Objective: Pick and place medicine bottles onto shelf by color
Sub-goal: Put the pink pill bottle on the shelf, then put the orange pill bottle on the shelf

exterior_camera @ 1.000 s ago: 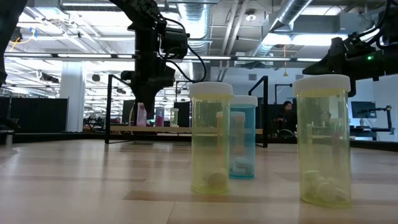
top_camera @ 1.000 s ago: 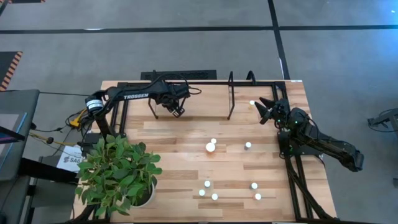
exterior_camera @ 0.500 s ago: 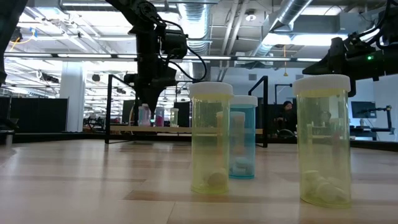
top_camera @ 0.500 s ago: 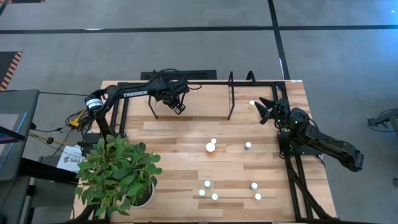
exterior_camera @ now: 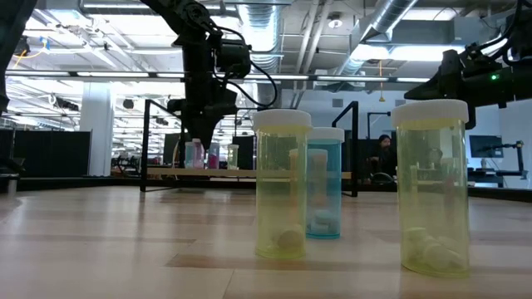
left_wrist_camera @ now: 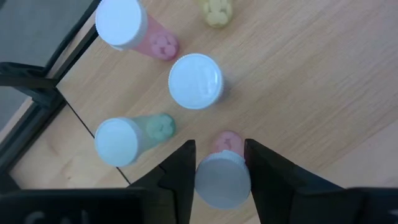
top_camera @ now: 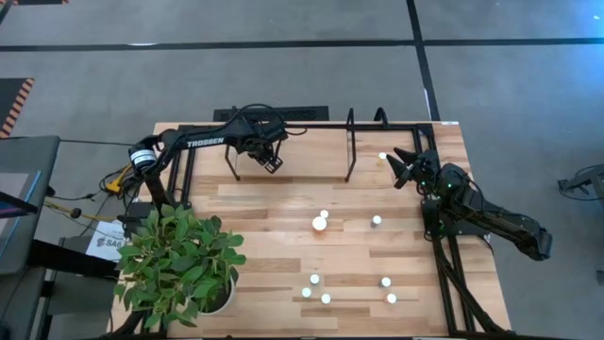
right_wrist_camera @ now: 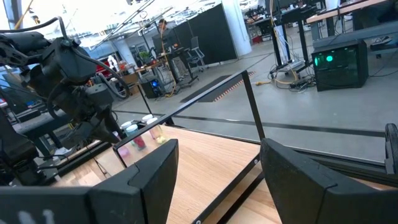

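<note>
the left gripper hangs over the shelf at the far side of the counter. its fingers are nearly closed on the pale cap of a pink bottle, which stands upright between them, its base at or very near the shelf board; whether it already rests there i cannot tell.

just ahead of those fingers stand three more bottles on the shelf: a white-capped bottle seen straight from above, a second pink one beyond it, and a teal one off to the side of the fingers. a yellowish one sits furthest out. so a small group is already placed, and the held pink bottle sits near it.

the right gripper waits at the counter's right end, near the shelf's end, fingers spread wide and holding nothing. a lone capped bottle stands just beside them.

much is left, i judge: nine bottles still stand on the open counter, among them two yellowish bottles and a teal bottle in the low view. the task looks somewhere short of halfway.
</note>
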Robot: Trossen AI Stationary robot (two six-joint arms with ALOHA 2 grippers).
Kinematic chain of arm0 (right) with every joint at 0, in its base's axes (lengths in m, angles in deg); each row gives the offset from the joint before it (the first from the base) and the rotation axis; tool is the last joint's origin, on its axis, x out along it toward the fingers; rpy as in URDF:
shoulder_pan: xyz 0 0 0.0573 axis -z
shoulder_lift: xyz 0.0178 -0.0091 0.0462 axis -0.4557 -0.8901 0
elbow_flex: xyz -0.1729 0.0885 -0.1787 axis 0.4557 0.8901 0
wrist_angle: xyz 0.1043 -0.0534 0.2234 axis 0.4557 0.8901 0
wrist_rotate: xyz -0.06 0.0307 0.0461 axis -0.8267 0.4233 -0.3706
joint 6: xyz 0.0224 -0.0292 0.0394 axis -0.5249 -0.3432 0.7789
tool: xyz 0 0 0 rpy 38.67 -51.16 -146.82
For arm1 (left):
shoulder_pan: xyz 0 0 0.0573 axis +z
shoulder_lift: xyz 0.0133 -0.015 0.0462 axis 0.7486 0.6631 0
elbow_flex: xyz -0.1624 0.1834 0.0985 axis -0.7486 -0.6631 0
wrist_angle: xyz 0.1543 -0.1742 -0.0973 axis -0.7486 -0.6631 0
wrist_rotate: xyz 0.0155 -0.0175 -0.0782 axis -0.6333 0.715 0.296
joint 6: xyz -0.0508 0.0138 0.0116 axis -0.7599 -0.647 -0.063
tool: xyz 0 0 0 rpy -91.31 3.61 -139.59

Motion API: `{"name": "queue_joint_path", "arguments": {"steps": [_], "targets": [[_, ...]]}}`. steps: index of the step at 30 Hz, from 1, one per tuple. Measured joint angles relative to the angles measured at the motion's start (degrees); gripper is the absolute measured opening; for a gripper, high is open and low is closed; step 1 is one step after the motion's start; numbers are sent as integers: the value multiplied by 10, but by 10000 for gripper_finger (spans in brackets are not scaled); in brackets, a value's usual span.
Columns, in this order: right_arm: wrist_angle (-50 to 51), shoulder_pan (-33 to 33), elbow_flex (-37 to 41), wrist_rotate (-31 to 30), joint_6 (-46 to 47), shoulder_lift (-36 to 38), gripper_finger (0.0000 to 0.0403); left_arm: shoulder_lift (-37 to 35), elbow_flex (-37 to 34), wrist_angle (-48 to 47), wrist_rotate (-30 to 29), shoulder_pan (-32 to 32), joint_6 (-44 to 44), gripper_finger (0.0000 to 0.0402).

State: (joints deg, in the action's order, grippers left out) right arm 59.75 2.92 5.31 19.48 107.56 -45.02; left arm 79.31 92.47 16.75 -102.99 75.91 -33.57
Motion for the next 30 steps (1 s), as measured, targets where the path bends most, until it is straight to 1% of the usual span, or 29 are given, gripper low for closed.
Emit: {"name": "queue_joint_path", "arguments": {"steps": [16,23,30], "targets": [[0,0,0,0,0,0,249,0,1,-7,3,-1,-1,190],[0,0,0,0,0,0,249,-2,48,-55,12,-4,-1,205],[0,0,0,0,0,0,249,-3,101,-106,12,-17,-2,206]]}}
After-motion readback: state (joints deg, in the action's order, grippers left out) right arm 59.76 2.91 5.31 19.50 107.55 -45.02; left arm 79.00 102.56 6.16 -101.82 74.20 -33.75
